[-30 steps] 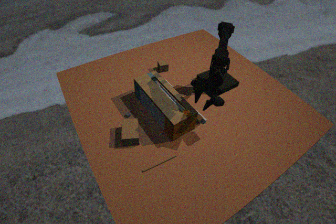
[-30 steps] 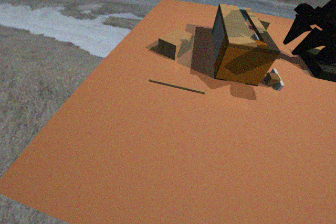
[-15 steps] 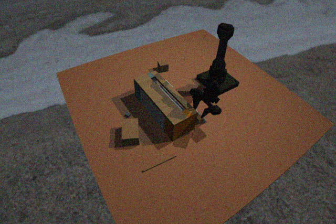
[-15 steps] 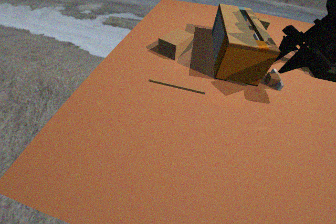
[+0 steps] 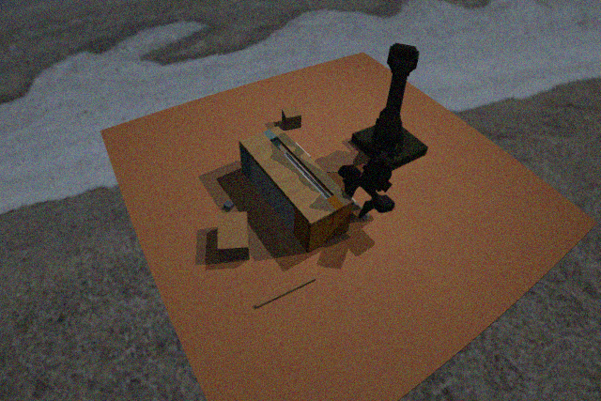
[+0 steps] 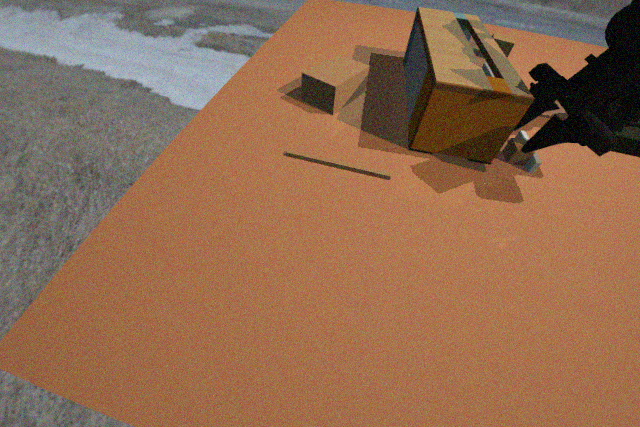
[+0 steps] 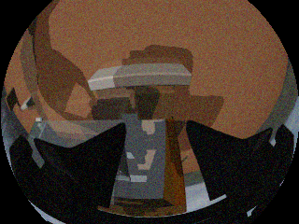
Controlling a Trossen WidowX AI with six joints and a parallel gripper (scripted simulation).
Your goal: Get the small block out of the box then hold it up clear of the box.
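Note:
The box stands upright, with tan top, orange end wall and a long slot on top. A small brown block, in shadow, appears to rest on the table just outside the box's clear front, near the orange end. A pale low lip runs along its far side. My gripper is open and empty, low over this spot, fingertips on either side of the block in the wrist view. Contact cannot be told; the top view mostly hides the block.
A tan angular block stands behind the box, with a small grey cube near it. A thin stick lies beyond the orange end. A small bracket stands by the box's other end.

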